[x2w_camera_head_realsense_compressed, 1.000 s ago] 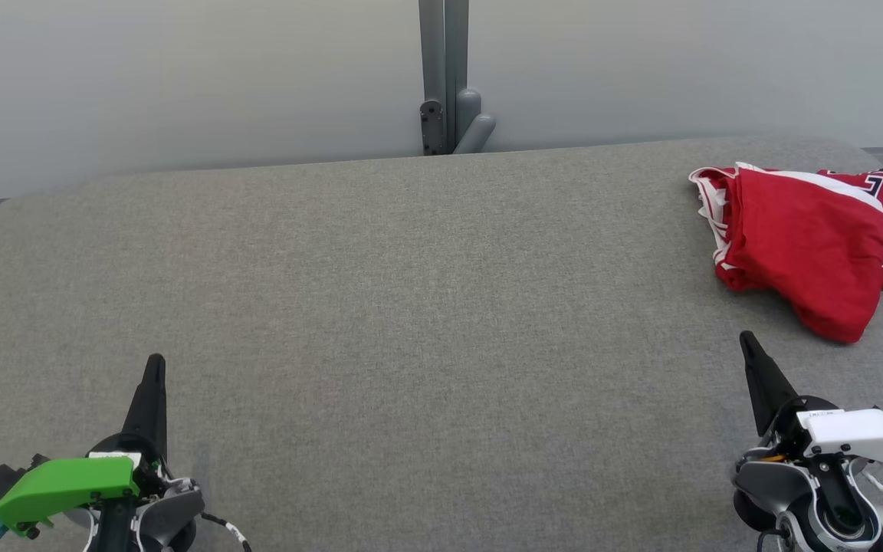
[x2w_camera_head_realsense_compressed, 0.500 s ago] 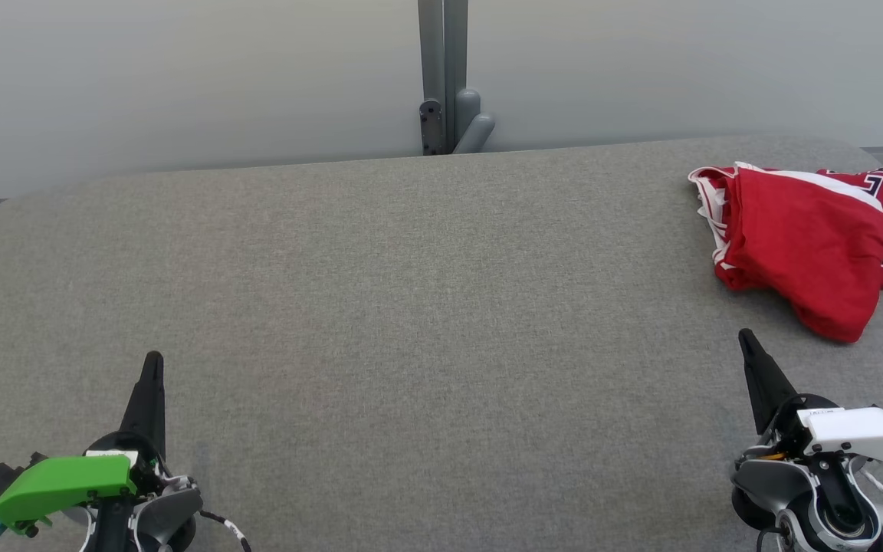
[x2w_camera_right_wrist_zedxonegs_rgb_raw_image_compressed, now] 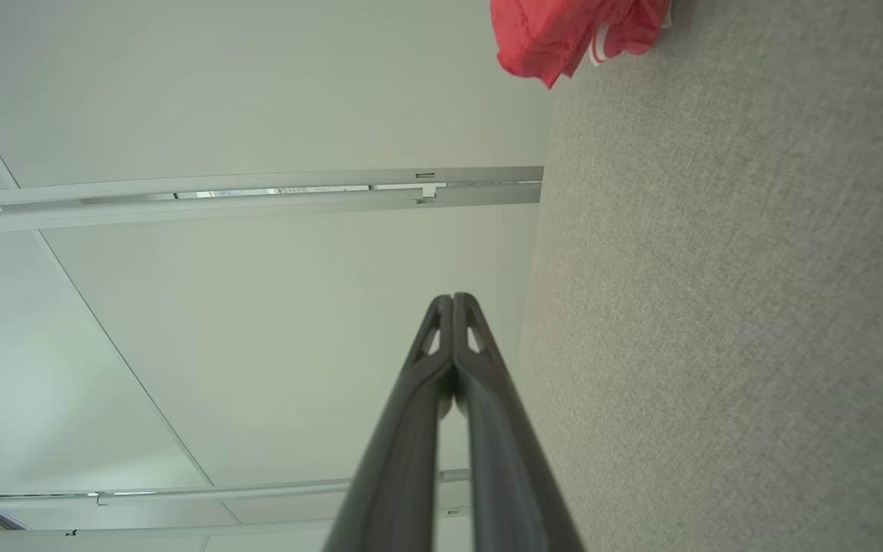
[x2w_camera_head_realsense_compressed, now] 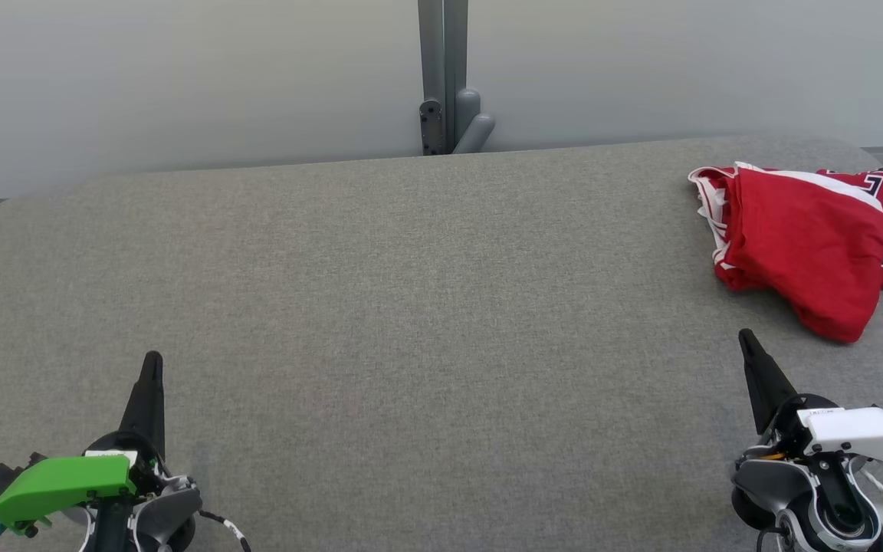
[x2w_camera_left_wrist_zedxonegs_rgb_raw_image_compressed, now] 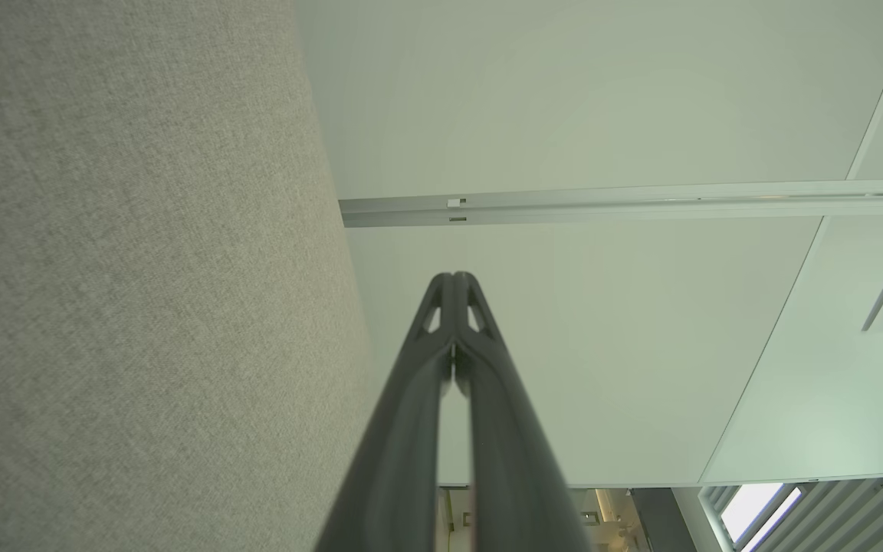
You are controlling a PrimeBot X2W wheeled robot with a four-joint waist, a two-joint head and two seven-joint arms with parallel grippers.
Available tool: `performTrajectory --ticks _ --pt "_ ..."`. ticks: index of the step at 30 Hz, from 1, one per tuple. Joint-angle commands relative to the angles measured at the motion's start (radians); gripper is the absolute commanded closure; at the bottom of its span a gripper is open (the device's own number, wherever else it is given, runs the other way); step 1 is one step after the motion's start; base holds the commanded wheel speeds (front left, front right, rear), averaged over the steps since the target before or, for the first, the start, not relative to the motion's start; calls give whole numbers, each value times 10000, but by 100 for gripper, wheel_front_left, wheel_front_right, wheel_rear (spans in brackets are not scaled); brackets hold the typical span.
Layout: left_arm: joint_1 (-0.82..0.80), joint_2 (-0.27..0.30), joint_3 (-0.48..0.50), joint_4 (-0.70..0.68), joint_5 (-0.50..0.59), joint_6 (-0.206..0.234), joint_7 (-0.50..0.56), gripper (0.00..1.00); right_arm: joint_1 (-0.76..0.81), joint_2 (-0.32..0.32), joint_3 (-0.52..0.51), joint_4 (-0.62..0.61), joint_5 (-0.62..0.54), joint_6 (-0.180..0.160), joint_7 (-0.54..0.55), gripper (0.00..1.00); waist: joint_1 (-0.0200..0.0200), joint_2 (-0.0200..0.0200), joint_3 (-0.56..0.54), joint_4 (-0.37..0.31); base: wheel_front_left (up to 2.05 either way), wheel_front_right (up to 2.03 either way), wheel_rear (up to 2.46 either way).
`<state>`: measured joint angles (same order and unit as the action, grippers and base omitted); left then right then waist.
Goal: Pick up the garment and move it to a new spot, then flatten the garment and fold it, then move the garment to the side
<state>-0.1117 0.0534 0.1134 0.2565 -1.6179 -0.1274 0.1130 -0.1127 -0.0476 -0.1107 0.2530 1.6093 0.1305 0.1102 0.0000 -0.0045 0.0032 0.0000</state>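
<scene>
Head view: grey cloth-topped table (x2w_camera_head_realsense_compressed: 411,307) spreads across the lower part. Behind it is a pale wall (x2w_camera_head_realsense_compressed: 181,77) w/ a grey post (x2w_camera_head_realsense_compressed: 444,77) at top centre. Garment (x2w_camera_head_realsense_compressed: 794,238) is red w/ white trim & black-white lettering. It lies bunched at the table's far R corner, partly cut by the frame edge. L gripper (x2w_camera_head_realsense_compressed: 153,360) is at lower L, fingers pressed together into one dark point, empty, w/ a green cover (x2w_camera_head_realsense_compressed: 58,483) on its wrist. R gripper (x2w_camera_head_realsense_compressed: 745,337) is at lower R, likewise closed & empty, w/ a white cover (x2w_camera_head_realsense_compressed: 863,433) on its wrist. R gripper's tip is near the garment's near edge but apart from it. L gripper is well apart from the garment, across the table. Neither tip touches the tabletop.

Left wrist view: L gripper (x2w_camera_left_wrist_zedxonegs_rgb_raw_image_compressed: 453,277) fingers meet at the tips w/ nothing between. Table (x2w_camera_left_wrist_zedxonegs_rgb_raw_image_compressed: 104,307) runs down the view's L side. Wall covers most of the rest, crossed by a pale rail (x2w_camera_left_wrist_zedxonegs_rgb_raw_image_compressed: 641,203). Blinds (x2w_camera_left_wrist_zedxonegs_rgb_raw_image_compressed: 794,514) show at bottom R.

Right wrist view: R gripper (x2w_camera_right_wrist_zedxonegs_rgb_raw_image_compressed: 453,299) fingers are shut tip to tip, empty. Table (x2w_camera_right_wrist_zedxonegs_rgb_raw_image_compressed: 717,307) is on the view's R, wall & rail (x2w_camera_right_wrist_zedxonegs_rgb_raw_image_compressed: 257,195) on its L. Garment (x2w_camera_right_wrist_zedxonegs_rgb_raw_image_compressed: 564,31) is at the top edge, a red lump w/ a bit of white trim. It lies on the table ahead of the fingertips, not touching them.
</scene>
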Motion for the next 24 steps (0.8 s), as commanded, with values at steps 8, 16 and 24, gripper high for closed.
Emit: performTrajectory --ticks 8,16,24 --pt "-122 25 33 -48 41 -67 49 100 -113 -51 19 15 61 4 38 100 0 45 0 0 0 0 0" --pt "-122 20 40 -48 49 -67 51 100 -113 -51 19 15 61 4 38 100 0 45 0 0 0 0 0" --pt "-123 14 45 -48 57 -67 59 100 -113 -51 19 15 61 4 38 100 0 45 0 0 0 0 0"
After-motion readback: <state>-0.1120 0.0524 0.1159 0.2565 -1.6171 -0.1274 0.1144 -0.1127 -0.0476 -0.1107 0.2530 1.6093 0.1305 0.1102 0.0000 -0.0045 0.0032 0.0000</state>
